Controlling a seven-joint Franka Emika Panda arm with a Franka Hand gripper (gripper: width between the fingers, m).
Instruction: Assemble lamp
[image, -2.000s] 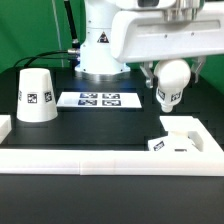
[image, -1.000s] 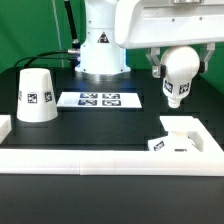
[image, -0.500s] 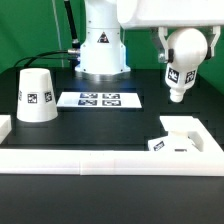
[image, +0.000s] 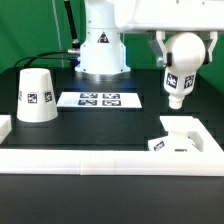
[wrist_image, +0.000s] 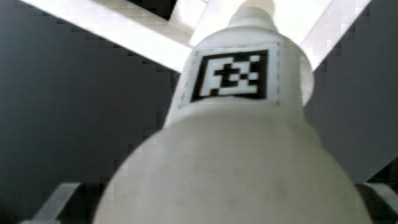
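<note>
My gripper (image: 183, 42) is shut on the round head of the white bulb (image: 179, 70) and holds it in the air, stem down and a little tilted, at the exterior view's right. The bulb hangs above the blocky square base (image: 180, 135), clear of it. In the wrist view the bulb (wrist_image: 231, 120) fills the frame with its tag facing the camera, and my gripper (wrist_image: 217, 205) shows only as dark finger edges either side of it. The cone shade (image: 35, 96) stands on the table at the exterior view's left.
The marker board (image: 98, 99) lies flat in front of the robot's pedestal (image: 100, 45). A white rail (image: 110, 160) runs along the table's front edge, with a raised corner at the exterior view's left.
The gripper has lifted the bulb a little higher and toward the exterior view's right, over the base. In the last half second it sank slightly.
</note>
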